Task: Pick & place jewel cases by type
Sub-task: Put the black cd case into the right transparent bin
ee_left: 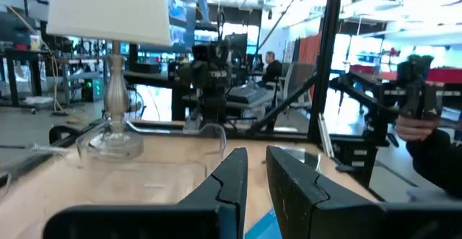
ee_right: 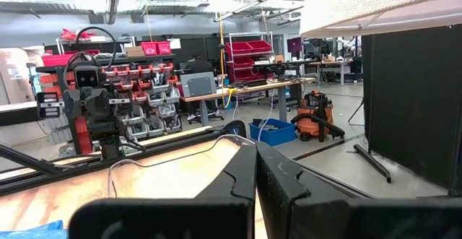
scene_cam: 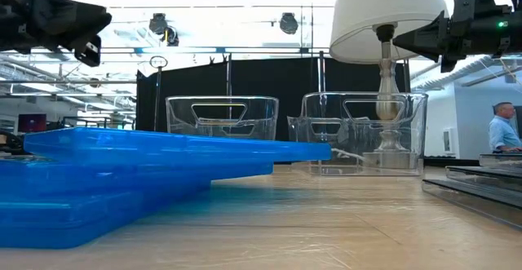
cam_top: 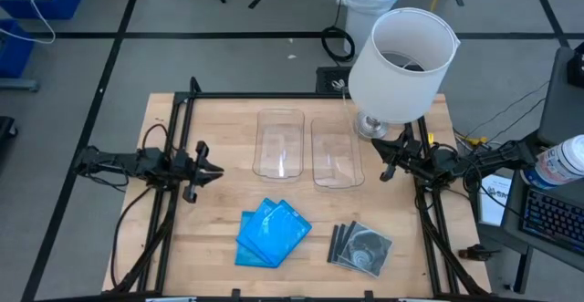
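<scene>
Nothing sorted yet: left gripper at nine o'clock, jaws narrowly apart, empty; right gripper at three, jaws shut. Next, I reckon, a reach to the bright blue rectangular plastic jewel cases at six.

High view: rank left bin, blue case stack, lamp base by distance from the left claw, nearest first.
From the left claw, at the table's left edge:
1. Left bin, just right of it.
2. Blue case stack, toward the front edge.
3. Lamp base, back right, past both bins.

Robotics lab – parts-bin racks, workbenches.
</scene>
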Robot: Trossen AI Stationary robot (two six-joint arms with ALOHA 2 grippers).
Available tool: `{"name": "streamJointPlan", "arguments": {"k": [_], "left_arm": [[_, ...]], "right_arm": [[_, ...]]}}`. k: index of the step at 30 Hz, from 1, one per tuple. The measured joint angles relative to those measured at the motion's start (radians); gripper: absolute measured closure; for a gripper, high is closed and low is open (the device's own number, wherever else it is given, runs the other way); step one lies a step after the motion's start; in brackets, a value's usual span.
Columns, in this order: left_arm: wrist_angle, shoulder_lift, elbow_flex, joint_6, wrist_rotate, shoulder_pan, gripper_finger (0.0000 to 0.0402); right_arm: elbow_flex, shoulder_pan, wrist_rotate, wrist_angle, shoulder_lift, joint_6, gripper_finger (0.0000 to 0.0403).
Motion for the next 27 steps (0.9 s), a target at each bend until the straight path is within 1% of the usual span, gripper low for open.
{"name": "streamJointPlan", "arguments": {"k": [5,8,9,12,14,16,17,19,21,23,27], "left_arm": [[0.010,0.000,0.000,0.020,-0.030,0.000,0.0339],[0.071,0.000,0.000,-0.007,-0.095,0.000,0.0339],[0.082,0.000,0.001,-0.019,-0.120,0.000,0.0339],[0.071,0.012,0.000,0.023,-0.162,0.000,0.0339],[0.054,0.039,0.000,0.040,-0.167,0.000,0.0339],[0.065,0.082,0.000,0.043,-0.167,0.000,0.0339],[0.089,0.107,0.000,0.047,-0.167,0.000,0.0339],[0.139,0.158,0.000,0.057,-0.166,0.000,0.0339],[0.190,0.207,0.000,0.068,-0.153,0.000,0.0339],[0.238,0.253,0.000,0.089,-0.144,0.000,0.0339],[0.304,0.329,0.000,0.116,-0.142,0.000,0.0339]], "right_arm": [[0.000,0.000,0.000,0.000,0.000,0.000,0.0403],[0.000,0.000,0.000,0.005,0.000,-0.010,0.0403],[0.000,0.000,0.000,0.008,0.000,-0.023,0.0403],[0.002,0.000,0.001,-0.001,0.002,-0.107,0.0403],[0.024,0.000,0.015,-0.055,0.002,-0.155,0.0403],[0.064,0.002,0.027,-0.146,0.013,-0.162,0.0403],[0.096,0.004,0.027,-0.226,0.022,-0.158,0.0403],[0.189,0.015,0.028,-0.302,0.048,-0.149,0.0403],[0.288,0.031,0.073,-0.396,0.081,-0.146,0.0403],[0.376,0.052,0.116,-0.530,0.134,-0.128,0.0403],[0.580,0.097,0.132,-0.765,0.247,-0.012,0.0403]]}}
